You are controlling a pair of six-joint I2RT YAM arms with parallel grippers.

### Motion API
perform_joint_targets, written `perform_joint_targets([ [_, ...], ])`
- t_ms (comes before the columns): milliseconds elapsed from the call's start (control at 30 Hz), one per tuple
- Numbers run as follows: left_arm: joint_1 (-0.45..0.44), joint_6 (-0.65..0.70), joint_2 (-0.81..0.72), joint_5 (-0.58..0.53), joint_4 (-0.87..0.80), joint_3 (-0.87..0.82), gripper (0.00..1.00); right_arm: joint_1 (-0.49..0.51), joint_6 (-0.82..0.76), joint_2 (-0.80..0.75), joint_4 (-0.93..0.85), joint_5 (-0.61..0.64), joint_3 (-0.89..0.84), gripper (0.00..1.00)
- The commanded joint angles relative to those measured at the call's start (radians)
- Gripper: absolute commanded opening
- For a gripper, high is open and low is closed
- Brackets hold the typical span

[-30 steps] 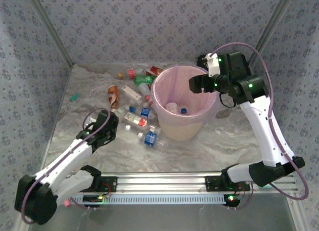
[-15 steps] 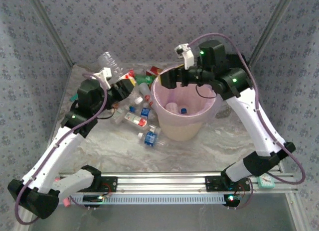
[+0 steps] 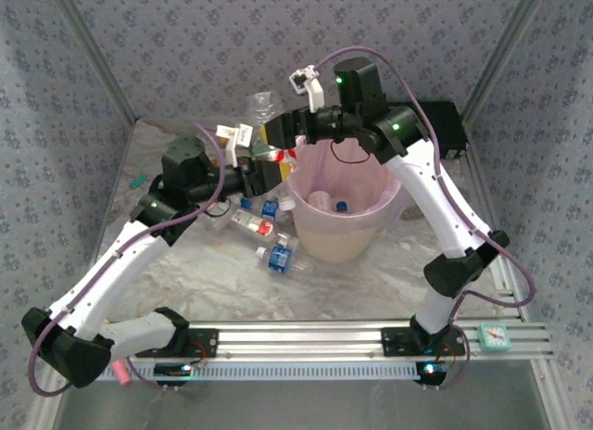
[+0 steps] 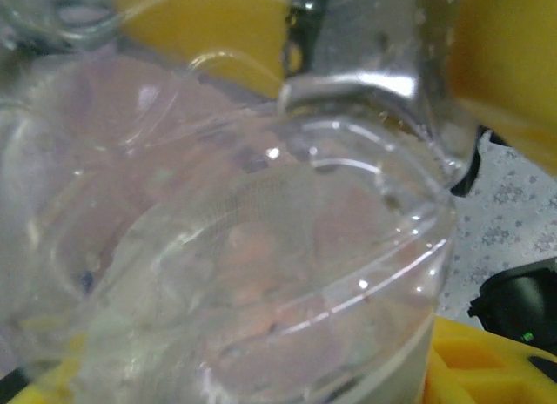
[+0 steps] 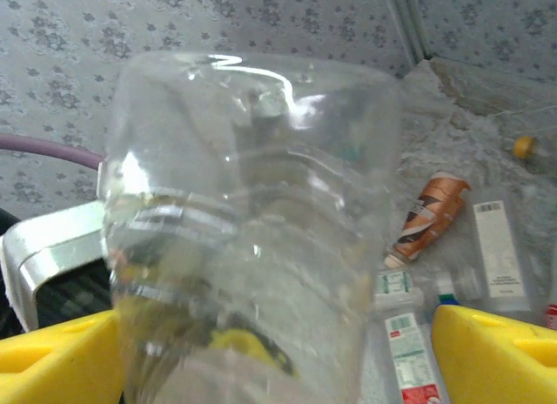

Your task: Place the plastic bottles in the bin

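Presently held: clear bottle is hanging above the table just beside the bin's far-left rim, with its wide base uppermost in the overhead view.
left gripper: is clamping the lower part of the clear bottle. In its wrist view the bottle is filling the space between the yellow fingers.
right gripper: is reaching in from the far side with its jaws standing wide around the same clear bottle. A gap is showing between the bottle and the right-hand yellow finger, so it is not gripping.
bin: cream bucket with a pink liner, standing mid-table between the 2 arms.
bin contents: 2 small bottles are lying at the bottom, a white bottle and a blue-capped bottle.
loose bottles: several are lying on the marbled table left of the bin. A blue-labelled bottle is lying near the bin's near-left side, and a red-labelled bottle is lying just beyond it.
orange-brown bottle: is lying on its side behind the clear bottle in the right wrist view, with flat white-labelled bottles beside it.
black case: is sitting at the far right behind the bin, partly hidden by the right arm.
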Motion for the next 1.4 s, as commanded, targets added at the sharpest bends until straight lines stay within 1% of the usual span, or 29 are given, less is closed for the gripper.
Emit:
perform_joint_targets([
  [0,-0.006,0.046,0.002,0.058,0.045,0.049,0.43,0.006,0.028,0.037,0.005,-0.071,0.063,0.84],
  [33,-0.006,0.043,0.007,0.057,0.044,0.054,0.43,0.006,0.027,0.045,-0.003,-0.075,0.073,0.76],
  [67,-0.006,0.043,0.010,0.054,0.042,0.057,0.43,0.007,0.027,0.046,-0.006,-0.071,0.073,0.71],
  [100,-0.007,0.046,0.012,0.049,0.044,0.058,0.46,0.005,0.026,0.046,-0.006,-0.065,0.073,0.69],
  [200,-0.006,0.055,0.003,0.017,0.032,0.052,0.62,0.001,0.019,0.034,-0.006,-0.040,0.072,0.63],
  [267,-0.006,0.068,-0.009,-0.009,0.021,0.048,0.73,-0.006,0.016,0.028,-0.003,-0.031,0.073,0.61],
  [300,-0.006,0.076,-0.015,-0.021,0.015,0.045,0.76,-0.010,0.017,0.026,-0.002,-0.027,0.077,0.60],
  [433,-0.006,0.114,-0.054,-0.122,-0.051,0.030,0.85,-0.044,0.003,0.025,-0.038,-0.008,0.114,0.58],
  [500,-0.005,0.131,-0.076,-0.164,-0.106,0.022,0.86,-0.067,-0.018,0.015,-0.068,0.033,0.131,0.58],
  [533,-0.005,0.145,-0.082,-0.203,-0.162,0.025,0.86,-0.081,-0.031,0.004,-0.083,0.057,0.137,0.57],
  [567,-0.005,0.157,-0.086,-0.270,-0.238,0.034,0.86,-0.095,-0.033,-0.005,-0.092,0.085,0.140,0.57],
  [600,-0.005,0.157,-0.086,-0.355,-0.300,0.042,0.86,-0.104,-0.034,-0.013,-0.106,0.120,0.142,0.57],
  [633,-0.004,0.145,-0.084,-0.465,-0.390,0.044,0.86,-0.112,-0.049,-0.023,-0.127,0.164,0.144,0.56],
  [667,-0.005,0.121,-0.084,-0.560,-0.447,0.034,0.86,-0.118,-0.069,-0.030,-0.162,0.209,0.151,0.56],
  [733,0.003,0.048,-0.089,-0.644,-0.497,-0.011,0.85,-0.127,-0.106,-0.031,-0.223,0.273,0.166,0.56],
  [767,0.010,-0.002,-0.091,-0.652,-0.504,-0.042,0.85,-0.131,-0.124,-0.033,-0.256,0.299,0.166,0.55],
  [833,0.013,-0.096,-0.096,-0.631,-0.488,-0.113,0.84,-0.133,-0.162,-0.031,-0.312,0.345,0.158,0.55],
  [900,0.012,-0.192,-0.097,-0.585,-0.445,-0.192,0.83,-0.133,-0.196,-0.032,-0.360,0.392,0.135,0.55],
  [967,0.008,-0.281,-0.090,-0.513,-0.391,-0.272,0.82,-0.129,-0.225,-0.040,-0.396,0.438,0.084,0.54],
  [1033,-0.005,-0.347,-0.082,-0.484,-0.366,-0.325,0.81,-0.126,-0.242,-0.050,-0.411,0.468,0.020,0.54],
  [1233,-0.079,-0.558,-0.101,-0.484,-0.348,-0.436,0.78,-0.105,-0.246,-0.073,-0.375,0.531,-0.203,0.54],
  [1267,-0.096,-0.601,-0.111,-0.484,-0.327,-0.460,0.79,-0.099,-0.241,-0.073,-0.365,0.542,-0.239,0.54],
  [1367,-0.141,-0.723,-0.131,-0.497,-0.230,-0.541,0.85,-0.077,-0.230,-0.073,-0.334,0.583,-0.332,0.54],
])
